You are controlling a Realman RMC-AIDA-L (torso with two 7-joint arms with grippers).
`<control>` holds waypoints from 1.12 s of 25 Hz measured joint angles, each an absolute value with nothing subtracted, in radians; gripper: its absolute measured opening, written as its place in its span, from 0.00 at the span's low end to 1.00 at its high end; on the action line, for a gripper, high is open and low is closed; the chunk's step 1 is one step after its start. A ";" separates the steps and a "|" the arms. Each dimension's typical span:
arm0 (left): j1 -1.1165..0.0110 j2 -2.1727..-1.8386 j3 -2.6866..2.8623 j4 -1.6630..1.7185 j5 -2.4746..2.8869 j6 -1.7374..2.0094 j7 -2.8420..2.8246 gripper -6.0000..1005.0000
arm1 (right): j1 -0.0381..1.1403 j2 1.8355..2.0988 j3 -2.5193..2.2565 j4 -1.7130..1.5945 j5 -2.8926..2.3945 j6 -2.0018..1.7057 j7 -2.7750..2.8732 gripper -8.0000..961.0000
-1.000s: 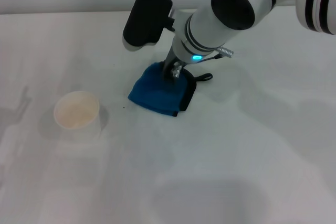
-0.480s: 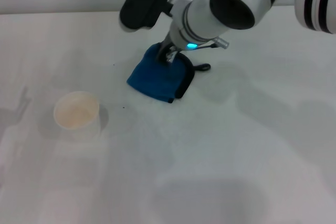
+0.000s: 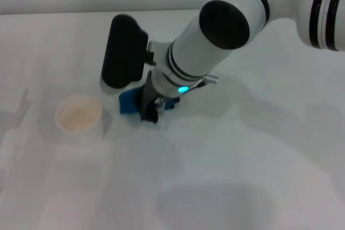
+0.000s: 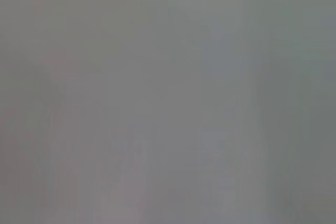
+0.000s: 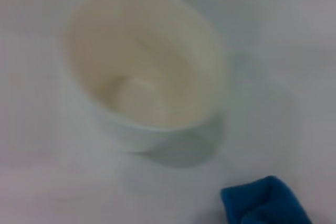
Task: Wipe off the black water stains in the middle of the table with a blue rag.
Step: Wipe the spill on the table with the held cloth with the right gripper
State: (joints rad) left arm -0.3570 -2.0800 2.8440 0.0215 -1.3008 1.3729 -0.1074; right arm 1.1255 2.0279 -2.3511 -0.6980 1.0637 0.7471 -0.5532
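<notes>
My right gripper (image 3: 150,112) reaches in from the upper right of the head view and is shut on the blue rag (image 3: 127,102), pressing it on the white table (image 3: 242,160) just right of a paper cup. The arm covers most of the rag; only blue edges show on both sides of the wrist. A corner of the rag also shows in the right wrist view (image 5: 265,203). No black water stains show anywhere; any under the rag or arm are hidden. The left gripper is out of view, and the left wrist view is a blank grey.
A white paper cup (image 3: 79,118) stands upright and empty at the left of the table, close to the rag. It takes up the upper left of the right wrist view (image 5: 142,72). The right arm's bulk spans the upper middle of the head view.
The right gripper has dragged the blue rag forward and to the left, from the table's middle towards the paper cup. The rag is now bunched and mostly hidden under the wrist.
</notes>
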 joint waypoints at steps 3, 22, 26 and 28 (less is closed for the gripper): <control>-0.357 -2.080 2.844 0.022 -1.301 1.371 -0.107 0.88 | 1.125 2.028 -2.356 -0.709 1.136 0.800 -0.618 0.07; -0.362 -2.079 2.844 0.031 -1.295 1.370 -0.107 0.88 | 1.141 2.028 -2.349 -0.764 1.171 1.019 -0.602 0.07; -0.362 -2.078 2.844 0.031 -1.295 1.370 -0.107 0.88 | 1.142 2.028 -2.342 -0.715 1.087 0.945 -0.522 0.07; -0.362 -2.078 2.844 0.031 -1.295 1.370 -0.107 0.88 | 1.146 2.028 -2.342 -0.676 1.077 0.911 -0.507 0.07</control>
